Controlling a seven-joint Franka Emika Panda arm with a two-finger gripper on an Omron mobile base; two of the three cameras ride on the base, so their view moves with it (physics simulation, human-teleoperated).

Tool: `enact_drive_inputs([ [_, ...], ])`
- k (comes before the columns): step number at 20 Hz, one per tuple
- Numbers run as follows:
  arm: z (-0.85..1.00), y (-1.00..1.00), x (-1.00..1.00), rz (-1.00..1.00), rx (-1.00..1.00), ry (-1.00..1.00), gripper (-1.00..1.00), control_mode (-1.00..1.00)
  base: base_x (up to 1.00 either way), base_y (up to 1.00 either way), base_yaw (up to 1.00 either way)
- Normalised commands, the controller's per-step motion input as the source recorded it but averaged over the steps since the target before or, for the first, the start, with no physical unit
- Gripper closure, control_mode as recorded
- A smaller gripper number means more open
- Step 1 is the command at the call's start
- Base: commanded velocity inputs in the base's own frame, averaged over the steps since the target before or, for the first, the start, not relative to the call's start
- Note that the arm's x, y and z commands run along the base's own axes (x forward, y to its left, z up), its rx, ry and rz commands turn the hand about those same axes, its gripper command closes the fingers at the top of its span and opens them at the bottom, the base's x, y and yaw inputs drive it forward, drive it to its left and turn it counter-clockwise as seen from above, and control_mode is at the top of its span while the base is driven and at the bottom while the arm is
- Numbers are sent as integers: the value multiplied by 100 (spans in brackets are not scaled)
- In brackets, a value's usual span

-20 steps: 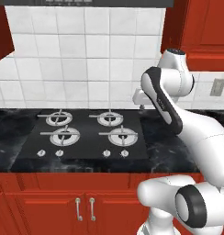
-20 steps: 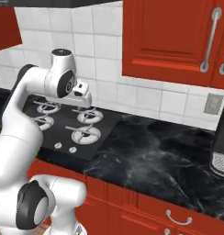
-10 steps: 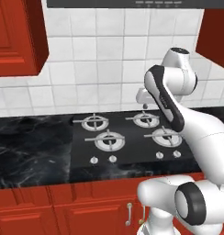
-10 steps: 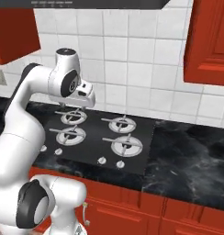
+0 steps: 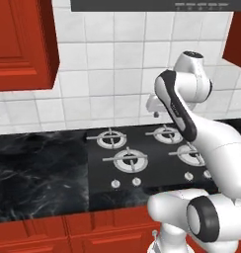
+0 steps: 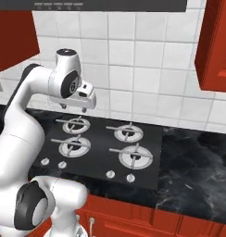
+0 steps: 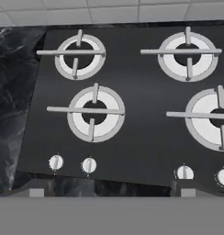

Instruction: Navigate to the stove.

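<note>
1. Cabinets (image 6: 133, 222) in red run along the bottom edge of both base views, nearest the robot, with a small silver handle (image 6: 91, 225) showing beside its base.
2. Black marble countertop (image 5: 38, 173) with pale veins sits on top of them and reaches to either side of the cooktop; in the right base view it stretches off to the right (image 6: 198, 171).
3. Set flush into that counter is the stove (image 6: 96, 148), a flat black glass panel directly in front of the robot, roughly centred in the right base view and right of centre in the left base view (image 5: 142, 170).
4. Along its front edge stand small silver knobs (image 7: 56, 162), two at the left and two at the right in the hand view.
5. Behind the knobs are four round silver burner rings (image 7: 94, 113) in two rows, each crossed by thin grates.
6. The gripper (image 6: 74, 107) hangs high near the front edge of the stove, apart from it and holding nothing. In the hand view two dim fingertips (image 7: 36, 190) rise at the bottom, set wide apart.
7. White square wall tiles (image 6: 142, 60) cover the wall behind the stove.
8. Red upper cabinets (image 5: 21, 44) hang at the left and at the right (image 6: 216, 46).
9. A dark grey range hood (image 6: 110, 4) spans the top, over the stove.
</note>
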Motion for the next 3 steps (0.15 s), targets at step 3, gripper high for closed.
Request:
enact_drive_inputs([
  [3,0,0,0,0,0,0,-100,100,0,0,-1],
])
